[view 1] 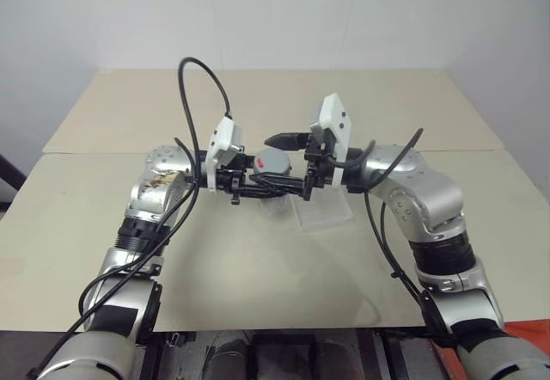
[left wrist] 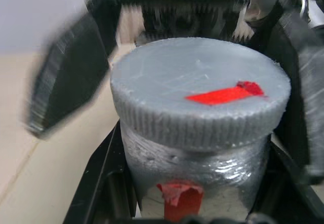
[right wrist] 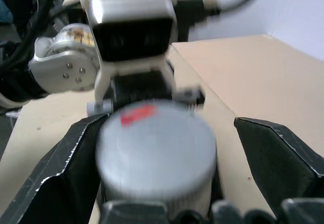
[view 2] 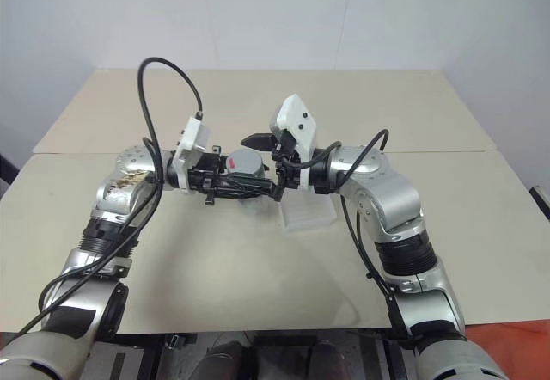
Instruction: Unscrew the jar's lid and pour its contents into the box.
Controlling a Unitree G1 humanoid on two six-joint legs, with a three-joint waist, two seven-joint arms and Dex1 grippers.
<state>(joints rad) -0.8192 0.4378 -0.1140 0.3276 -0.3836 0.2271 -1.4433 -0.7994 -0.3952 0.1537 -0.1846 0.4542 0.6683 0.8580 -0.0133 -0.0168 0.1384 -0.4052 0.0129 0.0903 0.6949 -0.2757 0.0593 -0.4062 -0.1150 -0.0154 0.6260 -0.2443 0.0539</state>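
At frame centre, the left gripper (view 1: 258,187) clenches the jar (left wrist: 197,171), lid (left wrist: 200,100) still on. The right gripper (right wrist: 167,148) straddles the lid, released, with the box (view 1: 322,212) just below-right.

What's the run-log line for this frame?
left gripper: shut on jar | right gripper: open around lid | lid: still on | box: on table

Left arm: reaches forward, wrist bent inward across the body.
Left gripper (view 1: 258,189): points level toward the right arm, fingers clamped on the jar (left wrist: 195,168).
Right arm: elbow out, forearm angled inward.
Right gripper (right wrist: 167,173): points level toward the left arm, fingers spread wide either side of the lid (right wrist: 154,145).
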